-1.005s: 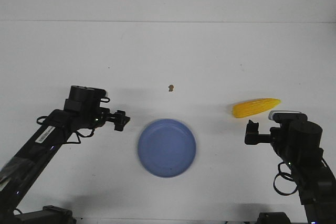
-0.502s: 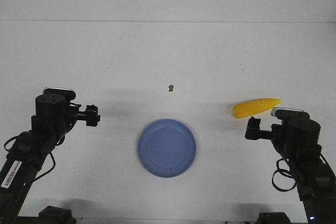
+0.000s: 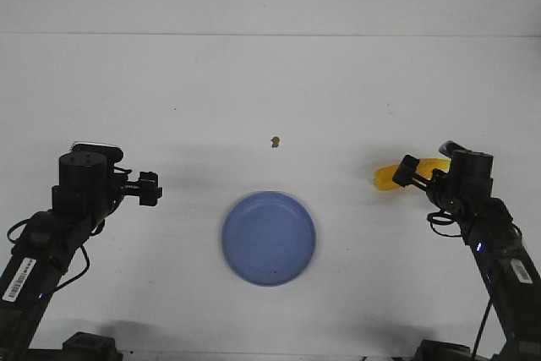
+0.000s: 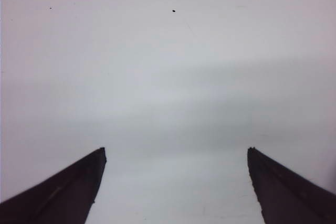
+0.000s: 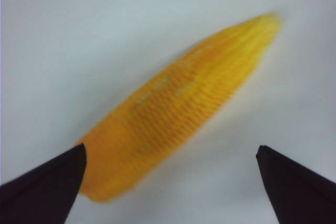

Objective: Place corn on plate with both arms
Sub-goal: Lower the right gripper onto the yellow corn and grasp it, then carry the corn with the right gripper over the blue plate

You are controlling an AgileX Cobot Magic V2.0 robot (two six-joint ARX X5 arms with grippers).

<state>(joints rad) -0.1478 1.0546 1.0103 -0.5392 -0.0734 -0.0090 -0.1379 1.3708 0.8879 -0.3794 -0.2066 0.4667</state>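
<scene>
The right gripper point(image 5: 170, 182) stands with its jaws spread wide, the corn point(image 5: 181, 106) lying on the table between and just beyond the fingertips point(image 5: 47, 182), blurred, its blunt end close to one tip and its point angled away; whether that tip touches the cob I cannot tell; in the front view this right gripper point(image 3: 409, 172) sits over the corn point(image 3: 387, 177), hiding its middle, so only the blunt end and a sliver near the wrist show; the left gripper point(image 4: 176, 182) is likewise open, holding nothing, bare white table point(image 4: 168, 77) between its tips, and in the front view it point(image 3: 150, 188) hovers well apart from the plate point(image 3: 269, 237); the plate lies between the two arms, nothing on it; a small brown speck point(image 3: 275, 141) lies beyond the plate.
</scene>
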